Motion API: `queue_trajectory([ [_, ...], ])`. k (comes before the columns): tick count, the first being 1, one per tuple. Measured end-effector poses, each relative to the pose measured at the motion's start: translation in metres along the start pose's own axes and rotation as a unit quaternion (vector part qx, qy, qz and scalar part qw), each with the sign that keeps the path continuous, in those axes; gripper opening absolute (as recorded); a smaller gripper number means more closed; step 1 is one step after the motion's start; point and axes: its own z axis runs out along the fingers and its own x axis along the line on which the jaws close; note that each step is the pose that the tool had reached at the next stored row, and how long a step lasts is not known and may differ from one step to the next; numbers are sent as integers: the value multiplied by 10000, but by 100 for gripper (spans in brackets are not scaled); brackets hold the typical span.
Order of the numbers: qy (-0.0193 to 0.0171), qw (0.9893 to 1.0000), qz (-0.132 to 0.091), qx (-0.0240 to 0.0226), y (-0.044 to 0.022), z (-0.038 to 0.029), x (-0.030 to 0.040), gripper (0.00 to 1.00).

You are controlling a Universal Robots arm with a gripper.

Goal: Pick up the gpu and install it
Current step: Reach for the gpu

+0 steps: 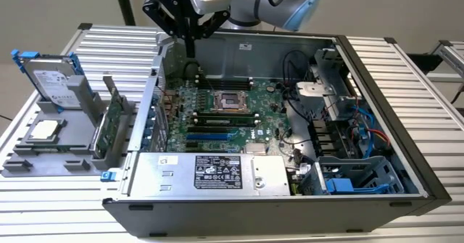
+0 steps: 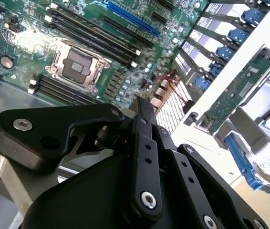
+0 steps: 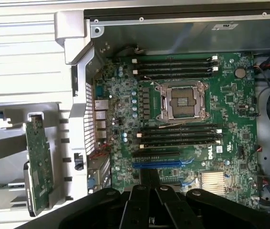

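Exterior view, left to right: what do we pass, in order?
hard drive → gpu standing in its holder → end effector → CPU socket → drive cage

The gpu (image 1: pixel 108 124) stands on edge, green board showing, in a grey rack (image 1: pixel 22 165) beside the case (image 1: pixel 254 217).
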Motion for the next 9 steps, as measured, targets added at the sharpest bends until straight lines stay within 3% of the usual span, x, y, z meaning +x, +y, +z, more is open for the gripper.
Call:
queue_trajectory([
  [9,0,10000,0,0,-5,-2,70,0],
])
